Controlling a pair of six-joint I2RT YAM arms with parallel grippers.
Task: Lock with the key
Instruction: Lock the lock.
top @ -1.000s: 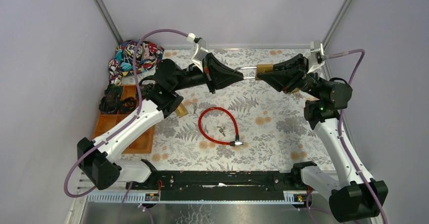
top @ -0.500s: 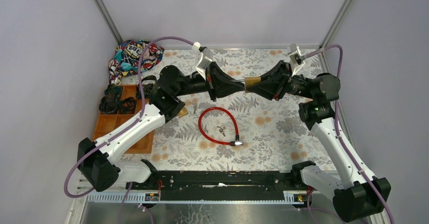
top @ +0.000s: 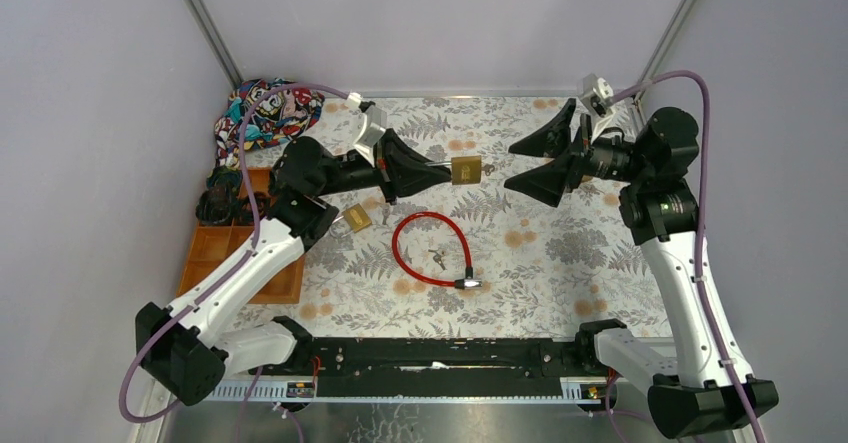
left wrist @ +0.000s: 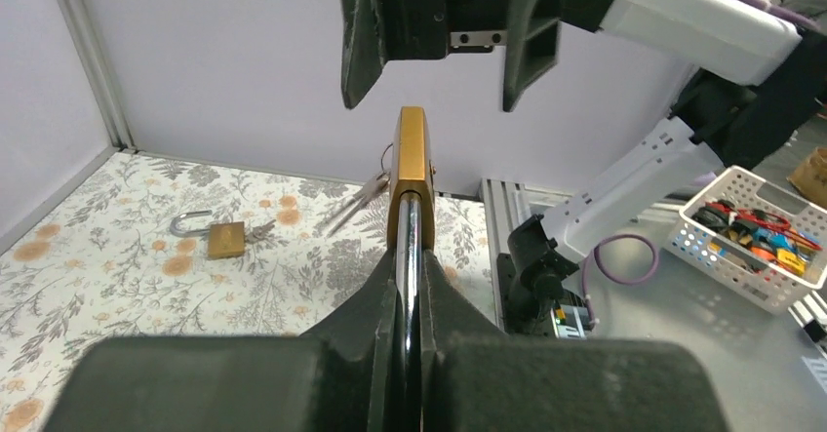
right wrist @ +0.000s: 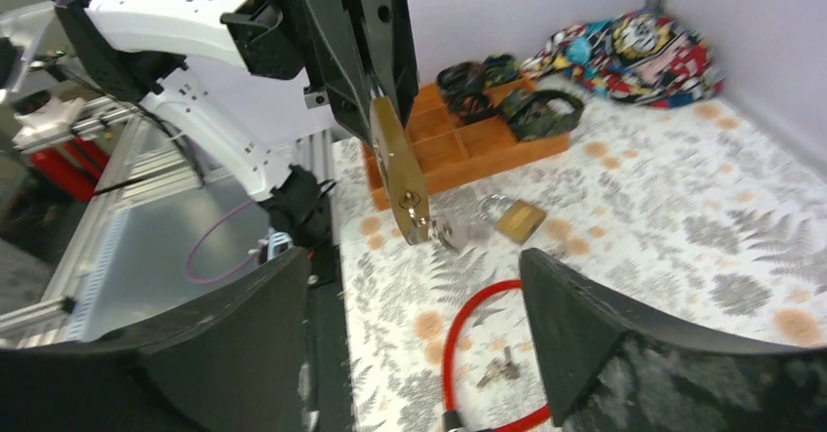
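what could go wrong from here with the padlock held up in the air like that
1. The left gripper pinches only the shackle, so the padlock body hangs free above the table; it may swivel or slip and drop near the red cable lock.
2. The right gripper is open, clear of it. What looks like the key sticks out of the body's end; an off-line approach might knock it loose.

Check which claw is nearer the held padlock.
Left. The left claw is shut on the held padlock at its shackle end. The right claw is open and faces its other end across a gap, not touching.
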